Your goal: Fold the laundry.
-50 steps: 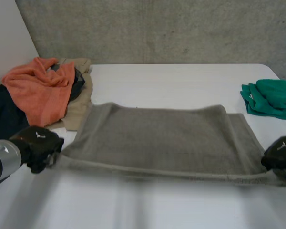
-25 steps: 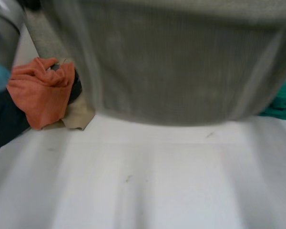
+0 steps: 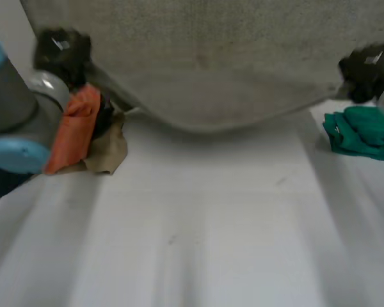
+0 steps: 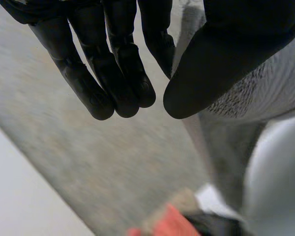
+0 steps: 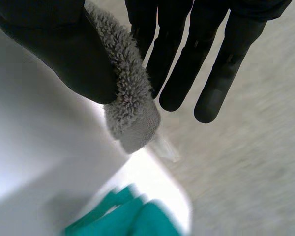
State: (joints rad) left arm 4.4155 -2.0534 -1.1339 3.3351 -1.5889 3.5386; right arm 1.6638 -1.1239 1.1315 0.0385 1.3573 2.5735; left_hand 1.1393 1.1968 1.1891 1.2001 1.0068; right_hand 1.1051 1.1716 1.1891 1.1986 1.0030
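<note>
By the left robot hand and the right robot hand, one upper corner each of the grey towel is pinched between thumb and fingers. The towel is held above the desk, sagging between them.

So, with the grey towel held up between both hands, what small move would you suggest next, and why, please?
Probably lower both hands together so the towel's sagging bottom edge meets the table. The left hand and right hand each pinch a top corner of the grey towel, which hangs spread between them.
</note>
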